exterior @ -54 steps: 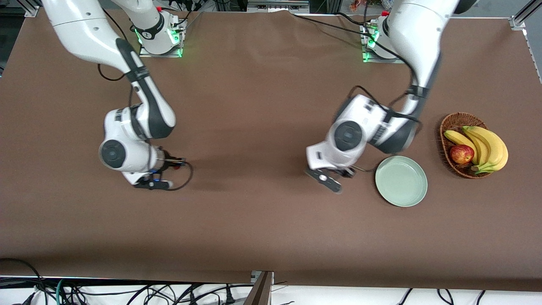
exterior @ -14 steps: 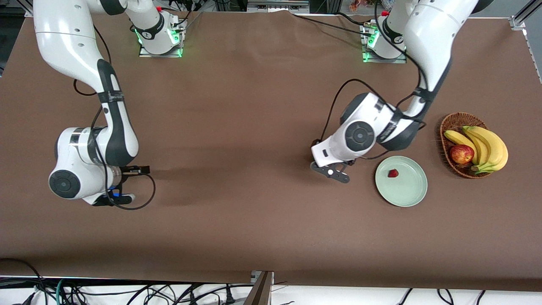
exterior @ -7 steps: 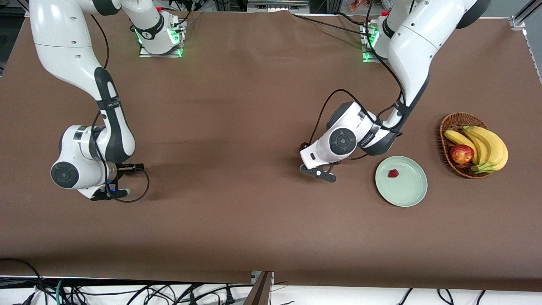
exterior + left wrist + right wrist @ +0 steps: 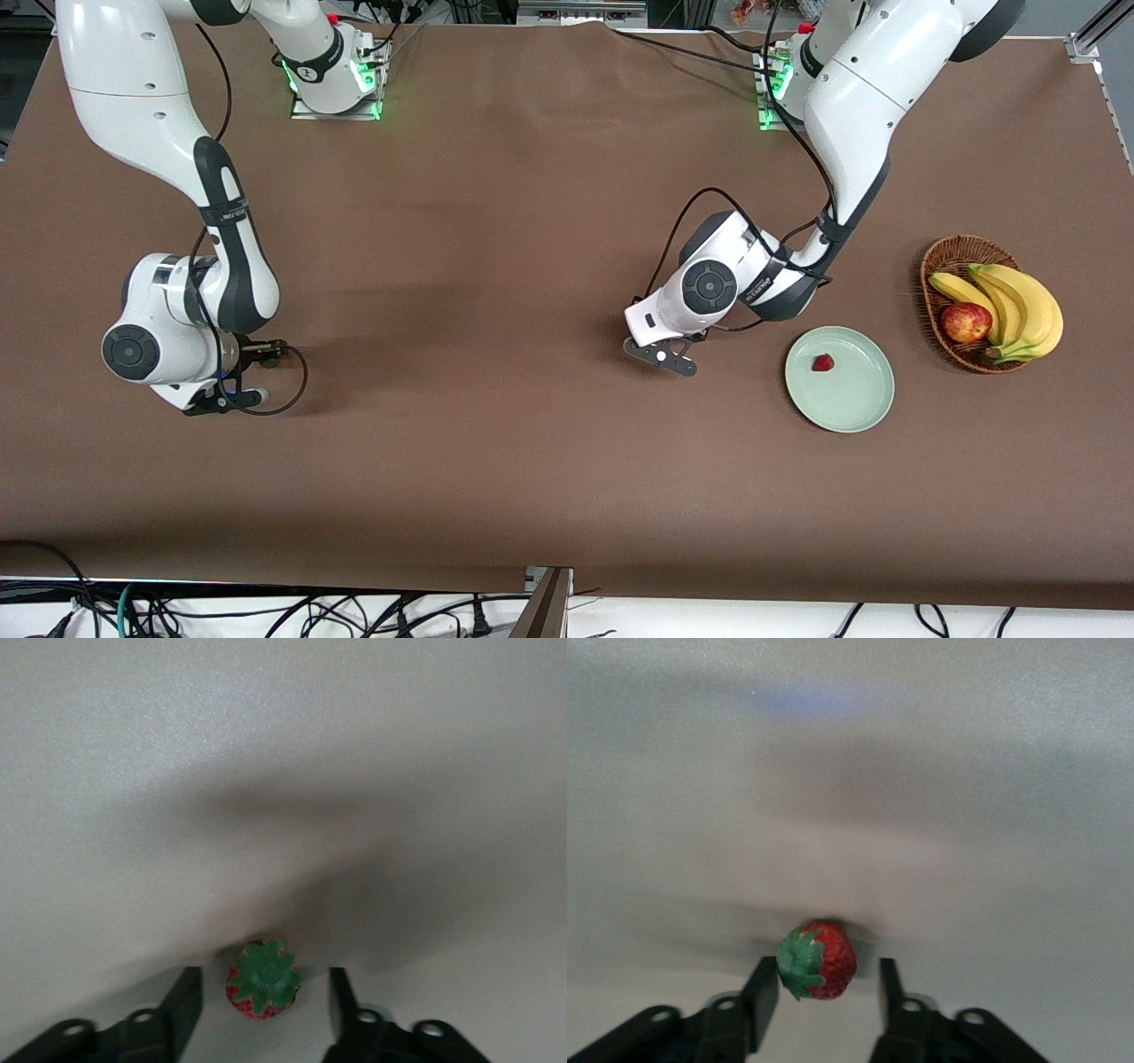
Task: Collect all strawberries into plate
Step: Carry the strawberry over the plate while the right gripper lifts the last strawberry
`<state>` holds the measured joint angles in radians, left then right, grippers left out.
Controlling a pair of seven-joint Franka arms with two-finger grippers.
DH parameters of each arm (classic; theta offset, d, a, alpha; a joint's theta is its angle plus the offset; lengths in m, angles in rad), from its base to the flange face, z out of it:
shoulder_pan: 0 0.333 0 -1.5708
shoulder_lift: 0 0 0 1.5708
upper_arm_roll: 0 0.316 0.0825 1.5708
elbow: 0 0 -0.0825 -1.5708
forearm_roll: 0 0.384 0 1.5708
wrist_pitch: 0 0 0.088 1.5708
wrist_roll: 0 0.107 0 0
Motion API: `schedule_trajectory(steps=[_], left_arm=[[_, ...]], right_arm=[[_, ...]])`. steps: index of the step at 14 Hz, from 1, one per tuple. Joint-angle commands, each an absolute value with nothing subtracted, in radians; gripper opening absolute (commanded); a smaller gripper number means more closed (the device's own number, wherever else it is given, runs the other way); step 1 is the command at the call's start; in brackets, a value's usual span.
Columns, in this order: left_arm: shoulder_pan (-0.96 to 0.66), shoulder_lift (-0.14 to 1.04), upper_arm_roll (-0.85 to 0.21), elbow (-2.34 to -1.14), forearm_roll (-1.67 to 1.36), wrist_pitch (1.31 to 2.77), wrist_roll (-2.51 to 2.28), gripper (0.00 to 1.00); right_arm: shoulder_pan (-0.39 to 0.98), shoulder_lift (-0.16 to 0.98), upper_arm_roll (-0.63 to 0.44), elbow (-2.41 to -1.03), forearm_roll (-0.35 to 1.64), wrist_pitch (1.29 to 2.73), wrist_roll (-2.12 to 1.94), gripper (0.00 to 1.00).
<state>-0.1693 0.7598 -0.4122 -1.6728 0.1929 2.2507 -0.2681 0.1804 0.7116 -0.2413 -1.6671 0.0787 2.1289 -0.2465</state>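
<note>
We see a strawberry (image 4: 263, 980) between the left gripper (image 4: 264, 1005)'s narrowing, untouching fingers beside the mint plate (image 4: 864, 408), another (image 4: 819, 960) between the right gripper (image 4: 829, 997)'s, far off, one berry (image 4: 823, 362) plated.

Pale mint-green plate (image 4: 840, 379), round and shallow, toward the left arm's end of the tabletop. One small red strawberry (image 4: 823, 362) lies in it. A second strawberry (image 4: 262, 979) shows its green cap up; a third strawberry (image 4: 818, 959) lies on its side, cap sideways.
</note>
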Motion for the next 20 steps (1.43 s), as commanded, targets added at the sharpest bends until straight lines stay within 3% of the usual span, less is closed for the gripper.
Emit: schedule_trajectory(steps=[1, 2, 3, 6, 9, 12, 14, 17, 20], left_arm=[[-0.176, 0.752, -0.407, -1.68, 0.216, 2.26, -0.281, 0.32], [-0.176, 0.752, -0.408, -1.68, 0.216, 2.257, -0.281, 0.18], [-0.175, 0.749, -0.408, -1.68, 0.216, 2.253, -0.281, 0.16], [-0.134, 0.709, -0.411, -1.671, 0.215, 2.221, -0.273, 0.16], [-0.072, 0.62, -0.414, -1.655, 0.213, 2.059, -0.244, 0.16], [0.018, 0.586, -0.41, -1.629, 0.216, 1.918, -0.101, 0.17], [0.102, 0.586, -0.41, -1.605, 0.216, 1.908, 0.126, 0.17], [0.167, 0.621, -0.408, -1.557, 0.218, 1.916, 0.369, 0.18], [0.208, 0.686, -0.407, -1.548, 0.219, 1.94, 0.5, 0.23]], right_arm=[[0.175, 0.675, -0.239, -1.712, 0.083, 2.146, -0.267, 0.25], [0.173, 0.675, -0.239, -1.71, 0.083, 2.146, -0.267, 0.17], [0.173, 0.675, -0.238, -1.707, 0.084, 2.141, -0.265, 0.11], [0.187, 0.638, -0.207, -1.671, 0.116, 2.062, -0.247, 0.09], [0.224, 0.634, -0.16, -1.608, 0.16, 1.953, -0.1, 0.1], [0.284, 0.624, -0.091, -1.579, 0.181, 1.953, 0.165, 0.1], [0.319, 0.635, -0.02, -1.54, 0.268, 1.973, 0.395, 0.12], [0.437, 0.664, 0.02, -1.519, 0.376, 2.138, 0.624, 0.13], [0.601, 0.739, 0.021, -1.49, 0.399, 2.406, 0.819, 0.13]])
